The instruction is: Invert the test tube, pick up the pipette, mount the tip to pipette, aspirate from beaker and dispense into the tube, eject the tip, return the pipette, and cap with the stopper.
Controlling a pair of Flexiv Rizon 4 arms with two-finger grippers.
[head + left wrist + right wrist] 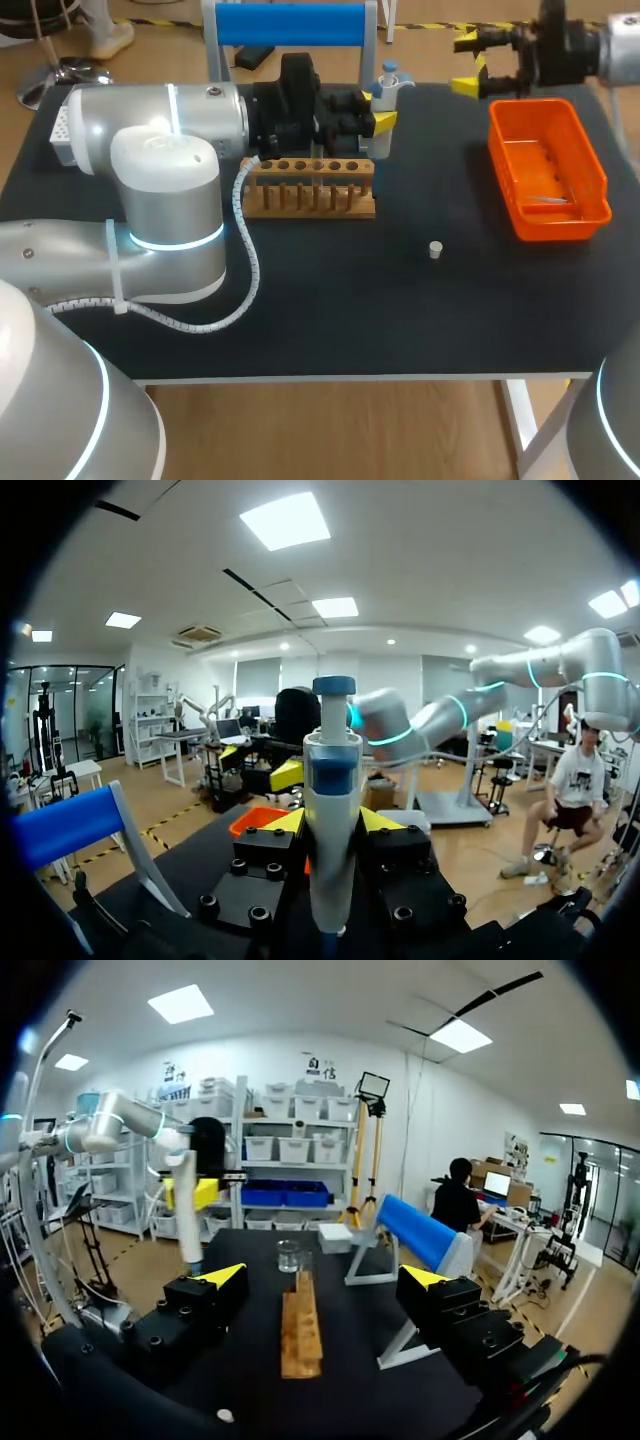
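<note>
Left end effector pinching pipette: long axis upright, blue plunger on top, beyond wooden rack. Right end effector spread wide, near orange tray. Stopper on tabletop.

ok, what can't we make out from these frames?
- Pipette lower end: cut off by the edge in left wrist view, hard to make out in head view; tip mounted or not unclear.
- Beaker: under the left arm in head view; liquid level too small in right wrist view.
- Test tube: rack holes too small in head view.
- Orange tray contents: too small, head view.
</note>
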